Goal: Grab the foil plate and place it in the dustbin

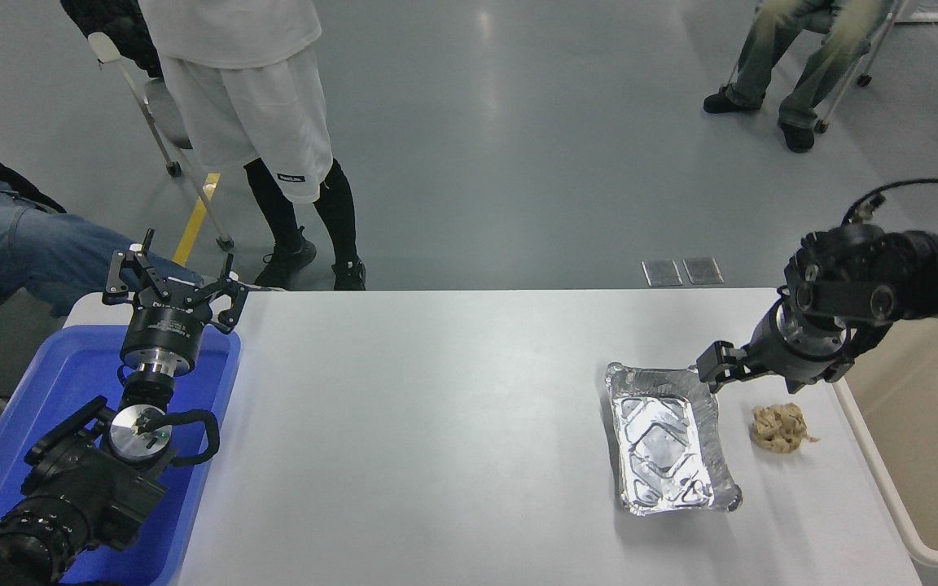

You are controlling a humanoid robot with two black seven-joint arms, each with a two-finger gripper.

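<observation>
The foil plate (668, 439) is a shiny silver rectangular tray lying on the white table at the right. The beige dustbin (929, 439) stands off the table's right edge, partly hidden by my right arm. My right gripper (756, 379) hangs over the table just behind the plate's far right corner. Its fingers are spread and empty, and one fingertip (716, 371) overlaps the plate's far rim in the picture. I cannot tell if it touches. My left gripper (172, 281) is parked open at the lower left.
A small crumpled tan paper wad (778, 427) lies between the plate and the dustbin, just under my right wrist. A blue tub (46, 407) sits at the table's left under my left arm. People stand and sit beyond the far edge.
</observation>
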